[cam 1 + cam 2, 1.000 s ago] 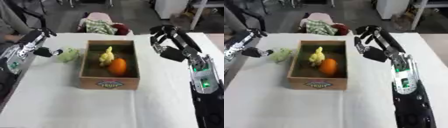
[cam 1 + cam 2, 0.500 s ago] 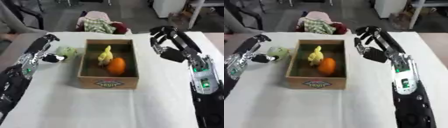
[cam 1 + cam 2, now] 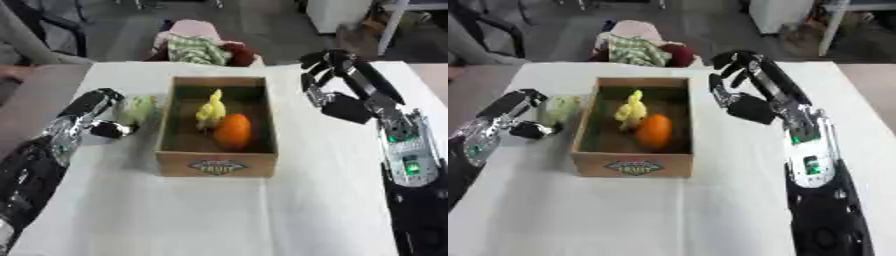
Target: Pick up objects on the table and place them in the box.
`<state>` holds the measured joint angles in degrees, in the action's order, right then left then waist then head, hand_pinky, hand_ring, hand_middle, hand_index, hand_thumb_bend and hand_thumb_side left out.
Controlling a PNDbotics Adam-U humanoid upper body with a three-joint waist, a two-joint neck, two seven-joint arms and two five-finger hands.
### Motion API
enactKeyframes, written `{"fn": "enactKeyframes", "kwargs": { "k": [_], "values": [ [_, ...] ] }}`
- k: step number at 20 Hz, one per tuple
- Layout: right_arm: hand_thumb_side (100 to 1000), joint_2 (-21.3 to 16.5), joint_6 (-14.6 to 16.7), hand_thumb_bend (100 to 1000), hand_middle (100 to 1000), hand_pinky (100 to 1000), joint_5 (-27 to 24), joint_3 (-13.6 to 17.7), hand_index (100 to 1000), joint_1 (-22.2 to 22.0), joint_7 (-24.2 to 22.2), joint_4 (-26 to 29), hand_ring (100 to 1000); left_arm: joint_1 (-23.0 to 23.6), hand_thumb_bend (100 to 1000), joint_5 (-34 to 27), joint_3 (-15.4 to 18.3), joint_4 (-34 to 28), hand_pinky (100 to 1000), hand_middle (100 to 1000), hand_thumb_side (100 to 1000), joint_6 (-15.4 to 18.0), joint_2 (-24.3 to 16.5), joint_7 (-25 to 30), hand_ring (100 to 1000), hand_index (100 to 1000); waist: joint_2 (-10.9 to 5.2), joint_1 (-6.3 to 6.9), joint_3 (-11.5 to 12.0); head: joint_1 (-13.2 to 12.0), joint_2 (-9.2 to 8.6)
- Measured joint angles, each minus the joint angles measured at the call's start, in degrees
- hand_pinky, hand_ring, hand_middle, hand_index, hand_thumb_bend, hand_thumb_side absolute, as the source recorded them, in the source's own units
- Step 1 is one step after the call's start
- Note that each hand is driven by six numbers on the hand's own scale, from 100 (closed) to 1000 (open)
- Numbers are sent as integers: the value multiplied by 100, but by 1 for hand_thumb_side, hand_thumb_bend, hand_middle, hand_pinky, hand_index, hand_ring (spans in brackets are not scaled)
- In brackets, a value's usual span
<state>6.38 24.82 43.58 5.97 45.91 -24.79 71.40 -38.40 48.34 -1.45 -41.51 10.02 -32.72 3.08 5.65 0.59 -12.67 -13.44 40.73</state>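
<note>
Moved since half a second ago: left hand [image 3: 94,107], now closer to the pale green object [image 3: 136,108], up against its outer side, on the side away from the box [image 3: 216,163]. Not possible to tell whether the fingers curl round the green object or only lie against it; too blurred. Lies on the white table [image 3: 201,215] just beside the left wall of the box, this green thing, not inside. Hardly shifted meanwhile: right hand [image 3: 745,89], raised over the table to the right of the box, near its far right corner, fingers spread and bent a little, holding nothing. Inside the box already: yellow object [image 3: 210,108] toward the far side, standing up, and orange round fruit [image 3: 232,132] just in front of it, touching or almost touching. On the near wall of the box, a diamond-shaped label, letters not readable. Beyond the far edge of the table, behind the box, a heap of cloth [image 3: 199,45], striped green-white with pink and dark red.
</note>
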Motion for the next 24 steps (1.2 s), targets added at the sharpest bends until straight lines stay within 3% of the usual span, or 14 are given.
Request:
{"fn": "enactKeyframes", "kwargs": {
  "k": [1, 2, 3, 13, 19, 24],
  "values": [
    [642, 0, 0, 100, 700, 570, 2, 1, 828, 0, 0, 0, 690, 3, 195, -30, 10, -36, 693, 403, 269, -42, 0, -14, 439, 539, 6, -2, -1, 0, 0],
    [641, 0, 1, 100, 700, 570, 7, 1, 828, 0, -1, -1, 690, 9, 100, -80, 18, -76, 684, 359, 321, -83, 2, -53, 403, 502, 6, -4, -1, 0, 0],
    [648, 0, 1, 100, 700, 570, 10, 1, 828, 0, -1, -1, 690, 16, 119, -159, 21, -118, 684, 357, 251, -115, 3, -118, 402, 500, 7, -5, -1, 0, 0],
    [634, 4, 2, 100, 701, 571, 17, 1, 827, -1, 1, -3, 691, -69, 100, -1722, -36, -1236, 715, 349, 215, -194, -102, -402, 397, 499, -17, -23, 0, -1, 0],
    [634, 54, 6, 100, 700, 571, 18, -1, 827, -9, -5, -3, 691, -258, 100, -2619, -428, -2155, 718, 373, 217, -96, -110, -45, 422, 519, -55, -8, -42, -32, 0],
    [637, 104, 15, 100, 700, 570, 19, -4, 827, -55, -17, -2, 691, -411, 125, -2435, -803, -2267, 731, 426, 239, 113, 57, 472, 473, 561, -87, -5, -120, -100, 0]
  ]
}}
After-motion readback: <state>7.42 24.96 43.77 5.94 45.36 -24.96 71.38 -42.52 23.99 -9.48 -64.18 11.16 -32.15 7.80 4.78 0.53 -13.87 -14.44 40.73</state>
